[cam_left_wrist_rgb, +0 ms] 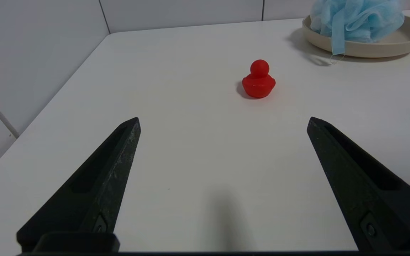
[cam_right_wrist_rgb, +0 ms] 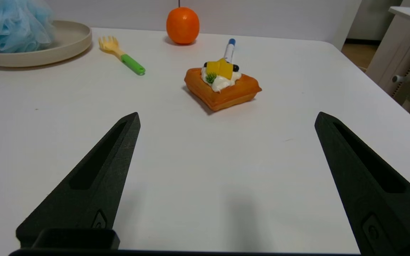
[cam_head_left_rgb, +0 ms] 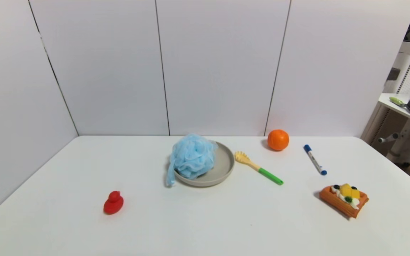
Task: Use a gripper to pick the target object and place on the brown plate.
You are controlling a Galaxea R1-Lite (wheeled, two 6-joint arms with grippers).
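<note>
Blue pouf (cam_head_left_rgb: 193,155) sits on your brown plate (cam_head_left_rgb: 222,167), far right of your empty, wide-open left pincer (cam_left_wrist_rgb: 223,122).

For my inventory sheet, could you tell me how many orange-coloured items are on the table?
2. An orange ball sits near the back wall, on the right of the brown plate. An orange waffle toy lies toward the front right, nearer than the blue marker. None seems hidden.
</note>
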